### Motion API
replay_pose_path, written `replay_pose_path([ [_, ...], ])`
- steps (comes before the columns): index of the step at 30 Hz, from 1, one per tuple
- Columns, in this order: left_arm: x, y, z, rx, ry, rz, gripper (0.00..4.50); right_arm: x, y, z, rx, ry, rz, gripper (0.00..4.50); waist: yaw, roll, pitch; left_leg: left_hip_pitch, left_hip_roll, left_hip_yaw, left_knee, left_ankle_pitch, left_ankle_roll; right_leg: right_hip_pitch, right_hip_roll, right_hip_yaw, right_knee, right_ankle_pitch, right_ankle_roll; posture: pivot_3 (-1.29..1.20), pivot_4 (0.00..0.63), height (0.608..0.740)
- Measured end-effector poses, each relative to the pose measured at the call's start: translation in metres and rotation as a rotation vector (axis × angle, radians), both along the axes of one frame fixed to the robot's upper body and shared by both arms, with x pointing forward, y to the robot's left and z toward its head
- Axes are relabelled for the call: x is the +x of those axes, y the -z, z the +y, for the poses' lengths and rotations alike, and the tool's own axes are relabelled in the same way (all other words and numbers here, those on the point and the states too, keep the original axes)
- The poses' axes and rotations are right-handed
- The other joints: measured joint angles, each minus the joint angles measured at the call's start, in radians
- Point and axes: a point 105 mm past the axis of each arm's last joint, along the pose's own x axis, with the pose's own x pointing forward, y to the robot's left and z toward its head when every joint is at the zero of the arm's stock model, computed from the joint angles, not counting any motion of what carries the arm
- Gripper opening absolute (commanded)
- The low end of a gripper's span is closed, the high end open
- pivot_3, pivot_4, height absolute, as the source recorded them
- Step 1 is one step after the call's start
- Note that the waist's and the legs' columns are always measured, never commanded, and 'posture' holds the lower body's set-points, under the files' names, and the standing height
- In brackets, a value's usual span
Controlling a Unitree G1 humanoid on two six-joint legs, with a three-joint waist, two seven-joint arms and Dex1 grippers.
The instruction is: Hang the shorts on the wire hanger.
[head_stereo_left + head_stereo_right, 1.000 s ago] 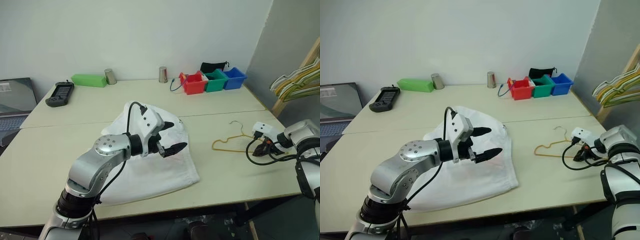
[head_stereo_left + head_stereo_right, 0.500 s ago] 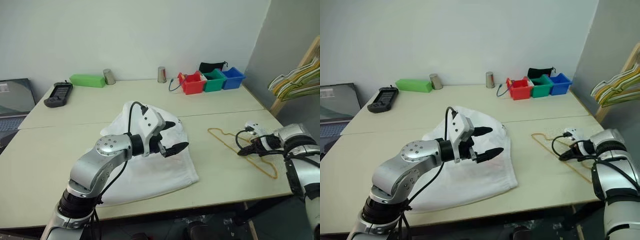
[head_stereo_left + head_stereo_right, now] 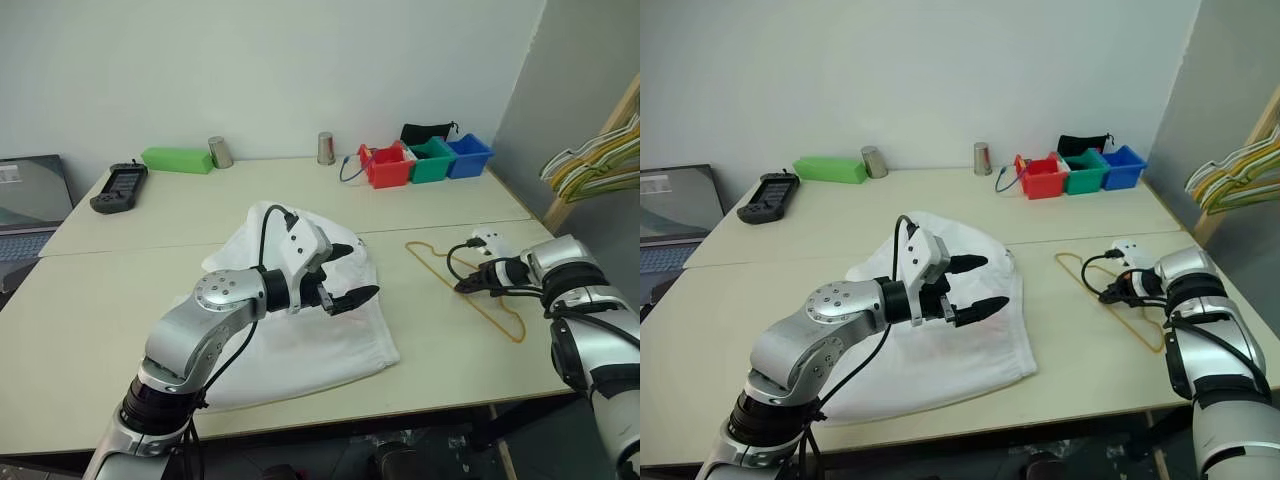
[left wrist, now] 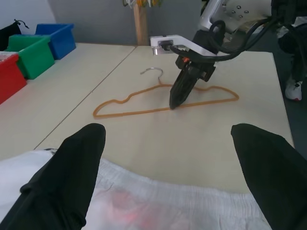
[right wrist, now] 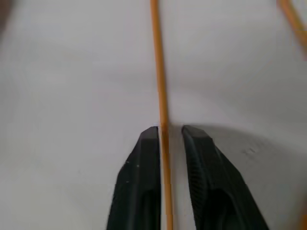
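Note:
The white wrinkled shorts (image 3: 300, 345) lie spread on the table's middle, with a faint pink mark (image 4: 125, 211) near the waistband. My left gripper (image 3: 362, 270) hovers over them, wide open and empty. To the right the thin yellow-orange wire hanger (image 4: 144, 109) lies flat on the table, its silver hook (image 4: 152, 70) pointing away from the shorts. My right gripper (image 3: 463, 287) points down onto the hanger's long straight wire (image 5: 158, 72). Its fingers (image 5: 144, 158) stand slightly apart astride the wire, with a narrow gap on one side.
Red (image 3: 386, 166), green (image 3: 432, 160) and blue (image 3: 469, 155) bins stand at the back right. A bunch of hangers (image 3: 590, 165) hangs on a wooden rack at the far right. Two metal cups (image 3: 325, 148), a green box (image 3: 178, 159) and a black handset (image 3: 120, 187) line the back.
My right gripper has moved left, dragging the hanger closer to the shorts and swinging it onto a diagonal. Its fingers have closed a little. The left arm has not moved.

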Motion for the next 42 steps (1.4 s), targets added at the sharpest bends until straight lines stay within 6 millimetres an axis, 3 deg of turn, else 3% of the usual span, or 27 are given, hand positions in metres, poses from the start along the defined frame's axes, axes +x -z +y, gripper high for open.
replay_pose_path([
  [4,-0.001,0.002,-0.004,-0.011,0.016,0.011,4.50,-0.002,-0.036,-0.005,0.029,0.037,-0.071,2.61,-0.001,0.000,0.000,-0.003,0.000,-0.001,0.000,0.000,0.000,-0.002,0.000,-0.001,-0.001,0.000,0.000,-0.12,0.032,0.740],
  [8,-0.001,0.006,-0.008,-0.018,0.038,0.025,4.50,-0.019,-0.048,-0.016,-0.028,0.027,-0.115,3.75,-0.005,0.001,0.000,-0.004,0.000,-0.002,0.000,0.000,0.000,-0.002,0.000,-0.002,-0.002,-0.001,0.001,-0.14,0.036,0.740],
  [12,0.000,0.007,-0.008,-0.022,0.046,0.033,4.50,-0.036,-0.045,-0.033,-0.114,0.012,-0.119,3.75,-0.024,0.001,0.001,-0.005,-0.001,-0.002,0.000,-0.001,0.000,-0.002,0.000,-0.001,-0.004,-0.001,0.001,-0.17,0.043,0.740],
  [17,0.002,0.008,-0.012,-0.023,0.071,0.033,4.50,-0.059,-0.015,-0.051,-0.176,-0.029,-0.055,3.75,-0.049,0.001,0.002,-0.006,-0.001,-0.002,0.000,-0.001,0.000,-0.002,0.000,0.000,-0.004,-0.001,0.001,-0.17,0.049,0.740],
  [24,0.002,0.005,-0.015,-0.020,0.095,0.026,4.50,-0.053,0.005,-0.061,-0.187,-0.038,-0.050,3.75,-0.088,0.000,0.006,-0.006,-0.001,-0.002,-0.001,-0.001,0.000,-0.001,0.000,0.000,-0.003,-0.001,0.001,-0.15,0.052,0.740],
  [34,0.001,0.005,-0.012,-0.007,0.079,0.024,4.50,-0.035,0.013,-0.052,-0.179,-0.088,-0.085,3.75,-0.077,-0.002,0.008,-0.005,-0.001,-0.002,0.000,-0.001,0.000,-0.001,0.000,0.000,-0.003,-0.001,0.001,-0.11,0.050,0.740],
  [37,0.002,0.005,-0.010,-0.001,0.067,0.023,4.50,-0.035,0.015,-0.052,-0.195,-0.106,-0.080,3.28,-0.076,-0.004,0.009,-0.005,-0.001,-0.003,0.000,-0.001,0.000,0.000,0.000,0.000,-0.003,-0.001,0.001,-0.10,0.047,0.740],
  [42,0.002,0.006,-0.009,0.006,0.059,0.025,4.50,-0.038,0.016,-0.053,-0.185,-0.109,-0.064,2.03,-0.072,-0.004,0.009,-0.005,-0.001,-0.005,0.000,-0.001,0.000,0.000,0.000,-0.001,-0.003,-0.001,0.001,-0.09,0.042,0.740],
])
